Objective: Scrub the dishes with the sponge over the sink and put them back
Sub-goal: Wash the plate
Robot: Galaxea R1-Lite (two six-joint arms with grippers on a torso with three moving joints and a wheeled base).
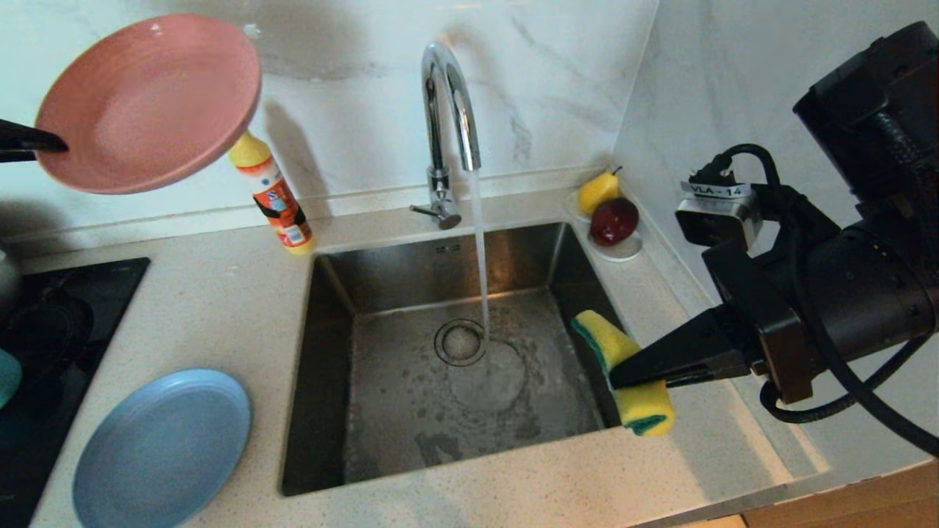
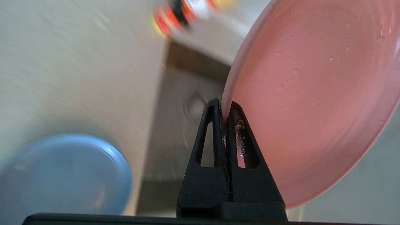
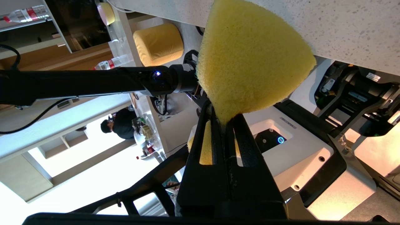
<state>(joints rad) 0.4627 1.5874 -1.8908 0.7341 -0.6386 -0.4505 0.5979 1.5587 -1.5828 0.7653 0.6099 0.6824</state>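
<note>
Gripping a round matte pink plate [image 1: 149, 103] by its rim, the left claw [image 1: 62, 147] holds it tilted in the air, well above the pale speckled surface [image 1: 220, 308] to the left of the sink; the wrist view shows both fingers [image 2: 215, 137] pinched tight on the edge and water droplets on the plate's inner face. One soft yellow sponge with a thin green scrubbing layer [image 1: 623, 370] is clamped in the right claw [image 1: 620, 378], folded around the fingertips, over the right edge of the square stainless steel sink [image 1: 455, 359].

Count: two plates in view, the second a round light-blue plate [image 1: 165, 447] lying flat on the surface left of the sink. One curved chrome tap [image 1: 447, 125], with a thin stream of water running down beside the round strainer drain [image 1: 460, 342]; basin floor wet. One orange bottle with a yellow cap [image 1: 275, 194] stands by the wall. One small white saucer [image 1: 623, 249] at the far right corner carries one yellow pear [image 1: 598, 191] and one dark red fruit [image 1: 615, 220].
</note>
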